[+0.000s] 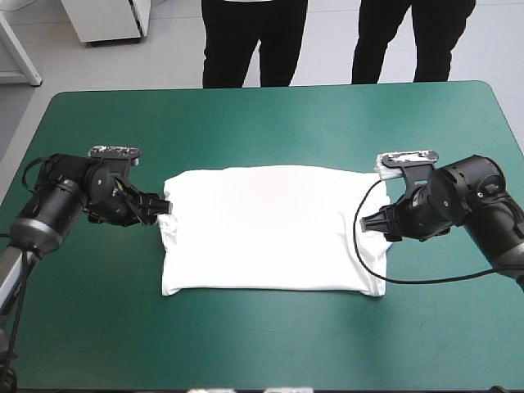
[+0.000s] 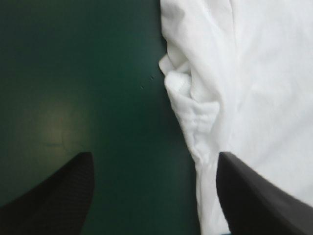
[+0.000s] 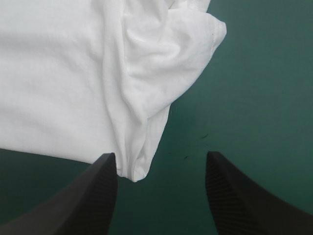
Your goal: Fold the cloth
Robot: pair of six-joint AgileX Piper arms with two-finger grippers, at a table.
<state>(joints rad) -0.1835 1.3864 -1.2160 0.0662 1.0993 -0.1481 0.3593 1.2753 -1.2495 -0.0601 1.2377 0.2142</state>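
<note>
COUNTER TOP: A white T-shirt (image 1: 270,229) lies spread flat in a rough rectangle at the middle of the counter (image 1: 246,352), directly between the robot's two claws.

The left claw (image 2: 154,156) is spread wide at the shirt's side edge. One black finger (image 2: 254,205) is well above the white cloth and the other sits over the bare teal-green cover. The shirt's edge runs ahead between them, closer to the finger on the cloth side. Just ahead of this claw the edge is gathered into a small knot of wrinkles.

The right claw (image 3: 160,154) is also spread, at the opposite edge of the shirt. A creased, folded corner of cloth lies well below its fingers. The tip of that corner shows just beside the finger on the shirt's side, but the two do not touch. The other finger is over bare cover, and the shirt's broad white field stretches away ahead of the claw.

From above, both arms reach over the counter. The left arm comes in from the left side and the right arm from the right, with their wrists turned inward. The claws point toward each other across the shirt. The left claw's tips are above the shirt's edge near its far corner, and the right claw's tips are above the facing edge.
</note>
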